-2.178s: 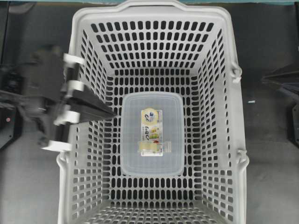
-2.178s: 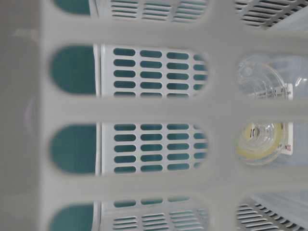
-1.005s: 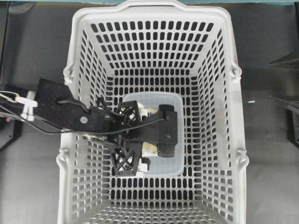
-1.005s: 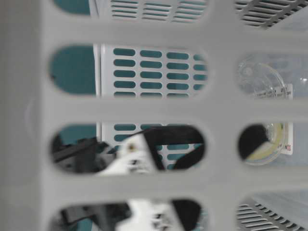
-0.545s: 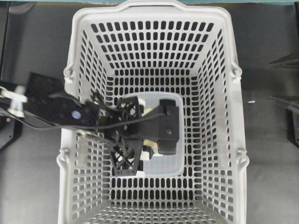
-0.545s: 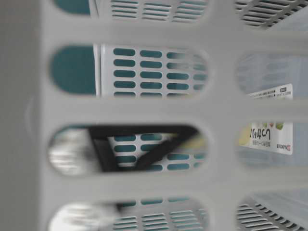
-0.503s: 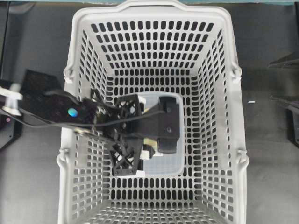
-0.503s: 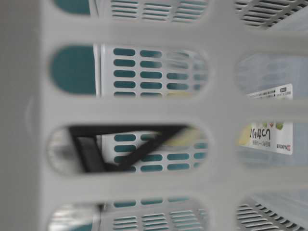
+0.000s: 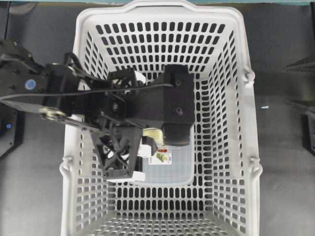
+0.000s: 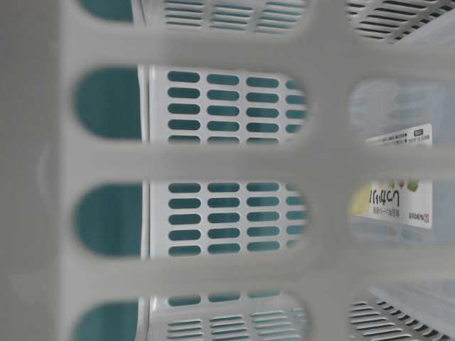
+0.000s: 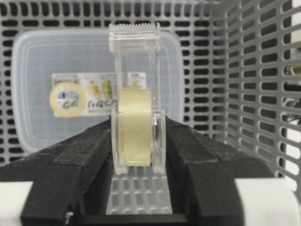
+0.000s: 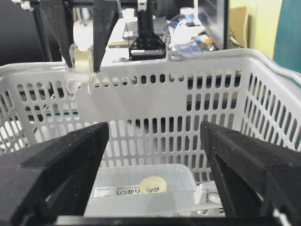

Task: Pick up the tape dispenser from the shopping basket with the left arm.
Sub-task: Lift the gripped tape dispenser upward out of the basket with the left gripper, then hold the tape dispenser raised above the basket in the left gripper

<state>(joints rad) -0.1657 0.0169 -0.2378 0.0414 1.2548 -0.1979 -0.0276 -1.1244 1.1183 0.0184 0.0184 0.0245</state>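
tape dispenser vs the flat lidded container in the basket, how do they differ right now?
Pose: the tape dispenser is clamped on edge in the left tool, up near rim height; the container lies flat on the basket floor.
Size: the tape dispenser is narrow; the container is far broader.
Look: the tape dispenser is clear with a pale yellow roll; the container is frosted with a printed label.
Shared: both are see-through plastic.

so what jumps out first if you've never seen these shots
The left tool is shut on a clear tape dispenser with a yellowish roll, holding it up at about rim height of the big grey shopping basket. Below it, a translucent lidded container with a printed label lies flat on the basket floor.
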